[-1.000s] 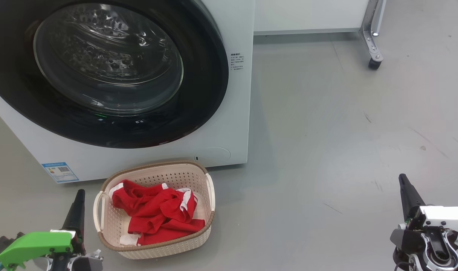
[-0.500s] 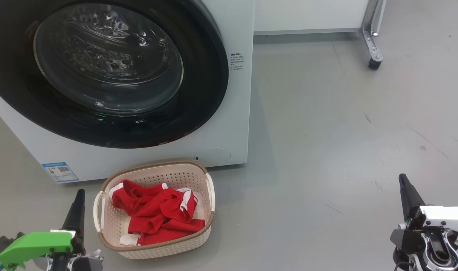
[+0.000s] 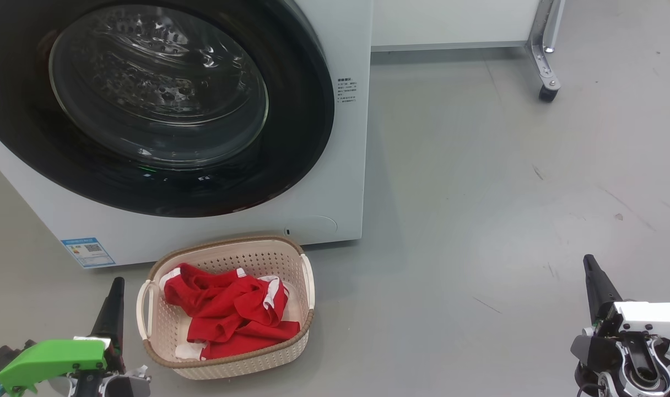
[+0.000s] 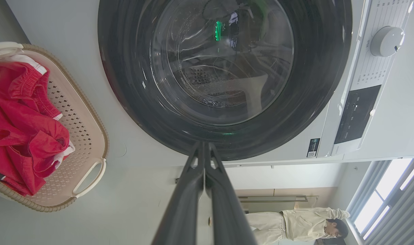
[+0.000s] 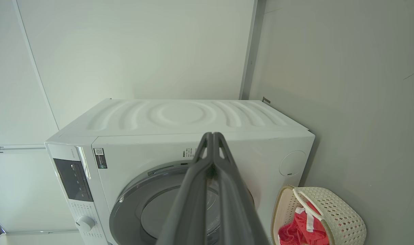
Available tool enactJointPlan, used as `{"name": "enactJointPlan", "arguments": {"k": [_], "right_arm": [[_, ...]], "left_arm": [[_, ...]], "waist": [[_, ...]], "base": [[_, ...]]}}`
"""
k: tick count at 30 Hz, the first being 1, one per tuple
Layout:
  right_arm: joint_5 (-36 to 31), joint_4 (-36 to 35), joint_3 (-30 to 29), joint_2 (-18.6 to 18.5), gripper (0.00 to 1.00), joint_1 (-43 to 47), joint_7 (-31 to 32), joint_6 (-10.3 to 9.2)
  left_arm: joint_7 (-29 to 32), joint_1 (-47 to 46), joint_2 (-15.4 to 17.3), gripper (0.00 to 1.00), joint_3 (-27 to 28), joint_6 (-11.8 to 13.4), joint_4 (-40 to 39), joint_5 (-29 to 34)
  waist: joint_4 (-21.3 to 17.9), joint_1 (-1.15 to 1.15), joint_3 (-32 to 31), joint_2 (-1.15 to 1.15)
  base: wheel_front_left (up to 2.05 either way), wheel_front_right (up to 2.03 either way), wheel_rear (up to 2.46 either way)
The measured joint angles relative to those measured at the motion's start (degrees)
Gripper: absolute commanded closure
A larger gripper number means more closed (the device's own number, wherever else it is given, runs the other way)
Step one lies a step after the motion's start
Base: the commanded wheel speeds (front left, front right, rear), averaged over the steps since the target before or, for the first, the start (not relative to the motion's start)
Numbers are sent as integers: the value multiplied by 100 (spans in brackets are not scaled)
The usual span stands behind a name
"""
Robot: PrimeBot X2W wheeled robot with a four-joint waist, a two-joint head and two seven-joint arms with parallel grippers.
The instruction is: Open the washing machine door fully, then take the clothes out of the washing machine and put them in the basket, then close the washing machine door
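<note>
Door: the washing machine door sits flush on the white washing machine, glass facing 6 o'clock.
Clothes: red clothes lie heaped in the basket, long axis 10 to 4 o'clock.
Basket: on the floor at the machine's 6 o'clock.
Grippers: left gripper and right gripper are pinched closed and empty, pointing to 12 o'clock.

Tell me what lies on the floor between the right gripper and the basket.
Nothing. In the head view, the stretch from the right gripper to the basket is bare grey floor, marked only by faint scuffs.
</note>
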Motion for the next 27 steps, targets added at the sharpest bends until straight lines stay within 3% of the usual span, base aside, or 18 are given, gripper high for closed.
{"name": "enactJointPlan", "arguments": {"k": [27], "right_arm": [[0, -1, 0, 0, 100, 0, 0, 0]], "left_arm": [[0, 0, 1, 100, -1, 0, -4, 0]], "waist": [[0, 0, 0, 0]], "base": [[0, 0, 0]]}}
